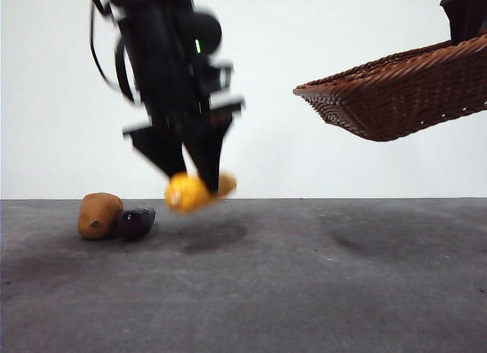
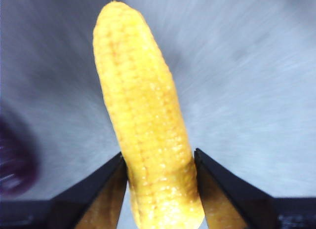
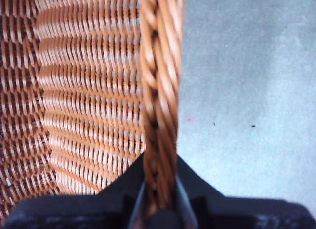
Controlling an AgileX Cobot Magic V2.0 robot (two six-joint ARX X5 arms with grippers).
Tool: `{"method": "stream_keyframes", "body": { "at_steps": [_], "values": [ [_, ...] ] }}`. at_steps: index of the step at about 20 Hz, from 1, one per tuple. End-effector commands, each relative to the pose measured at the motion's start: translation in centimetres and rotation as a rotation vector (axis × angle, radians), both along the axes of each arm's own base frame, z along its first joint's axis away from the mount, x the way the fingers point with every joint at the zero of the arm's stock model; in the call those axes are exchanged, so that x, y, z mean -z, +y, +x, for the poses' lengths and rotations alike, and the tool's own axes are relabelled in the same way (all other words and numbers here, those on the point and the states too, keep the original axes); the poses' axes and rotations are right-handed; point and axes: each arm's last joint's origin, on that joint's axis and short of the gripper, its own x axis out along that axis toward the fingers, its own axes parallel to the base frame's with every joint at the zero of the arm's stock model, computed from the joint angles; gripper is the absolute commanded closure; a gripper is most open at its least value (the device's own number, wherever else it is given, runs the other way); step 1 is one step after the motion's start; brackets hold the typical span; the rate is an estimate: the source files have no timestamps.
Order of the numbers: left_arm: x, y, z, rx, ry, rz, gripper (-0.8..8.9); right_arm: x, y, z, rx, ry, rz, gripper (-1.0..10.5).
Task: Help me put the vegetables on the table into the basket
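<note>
- The left gripper point(image 1: 199, 187) comes down from the upper left of the front view, dark and blurred, and its two black jaws are clamped on the yellow corn cob point(image 1: 190, 192)
- In the left wrist view the corn cob point(image 2: 148, 125) stands lengthwise between the jaws, pinched near its thick end, its tapered end pointing away from the camera
- In the front view the cob hangs just above the table point(image 1: 304, 277), left of centre, with a soft shadow on the surface below it
- The tan-brown potato point(image 1: 99, 214) lies on the table at the left of the front view, and the dark purple eggplant point(image 1: 136, 222) sits right beside it, touching or nearly so
- A blurred purple shape at the left edge of the left wrist view looks like the eggplant point(image 2: 15, 165)
- The right gripper point(image 3: 160, 209) pinches the braided rim of the basket point(image 3: 159, 91)
- In the front view the basket point(image 1: 396, 94) is held tilted in the air at the upper right, well apart from the vegetables
</note>
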Motion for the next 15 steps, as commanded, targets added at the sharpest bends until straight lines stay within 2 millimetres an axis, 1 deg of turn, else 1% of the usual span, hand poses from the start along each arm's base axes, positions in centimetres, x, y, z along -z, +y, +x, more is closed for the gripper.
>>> {"method": "stream_keyframes", "body": {
  "at_steps": [1,3,4,6,8,10,15],
  "values": [
    [-3.4,0.8,-1.4,-0.019,-0.058,-0.063,8.26,0.7,0.1,0.0,0.023,0.011,-0.003,9.6],
    [-6.5,1.4,-3.1,-0.029,-0.113,-0.110,8.26,2.2,0.6,0.1,0.022,0.046,-0.012,9.6],
    [-8.0,1.8,-4.2,-0.023,-0.139,-0.129,8.26,3.4,0.9,0.2,0.012,0.068,-0.014,9.6],
    [-10.1,2.2,-6.1,-0.006,-0.178,-0.161,8.26,5.9,1.8,0.3,0.010,0.097,-0.007,9.6],
    [-11.3,2.4,-7.3,-0.004,-0.202,-0.189,8.26,7.8,3.3,0.2,0.006,0.118,0.004,9.6],
    [-11.3,2.2,-7.4,0.005,-0.196,-0.198,8.26,8.4,4.9,-0.1,-0.040,0.123,0.007,9.6],
    [-8.9,0.4,-5.6,0.040,-0.081,-0.280,8.26,8.2,9.0,-1.0,-0.119,0.119,0.016,9.6]
  ]
}}
